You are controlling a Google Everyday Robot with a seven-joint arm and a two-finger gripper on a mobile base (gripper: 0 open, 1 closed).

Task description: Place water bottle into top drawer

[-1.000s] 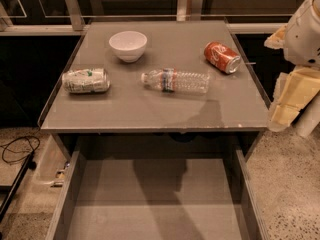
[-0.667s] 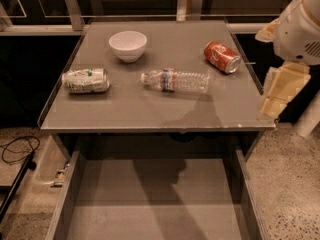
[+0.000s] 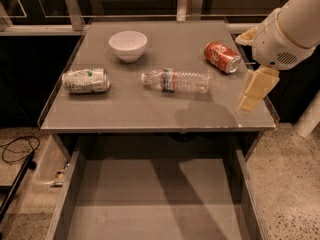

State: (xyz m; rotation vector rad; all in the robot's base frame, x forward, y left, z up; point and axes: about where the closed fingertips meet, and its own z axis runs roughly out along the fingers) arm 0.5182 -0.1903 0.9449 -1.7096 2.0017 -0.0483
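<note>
Hovering over the right edge of the worktop (image 3: pixel 125 111), the hand (image 3: pixel 256 90) hangs from the white arm that comes in from the upper right, and it holds nothing. Its fingers are wide apart. The water bottle (image 3: pixel 176 80) lies on its side near the middle of the worktop, its white cap pointing left and its base pointing right toward the hand, with a clear gap between the two. A red can (image 3: pixel 222 57) lies on its side behind the bottle's base, close to the right edge. A crushed silver can (image 3: pixel 85 80) lies near the left edge, and a white bowl (image 3: pixel 128 45) stands upright behind the space between that can and the bottle. The drawer (image 3: pixel 150 204) is pulled out below the front of the worktop, and I see its flat grey bottom bare. A black cable (image 3: pixel 15 151) lies looped on the floor at the left.
</note>
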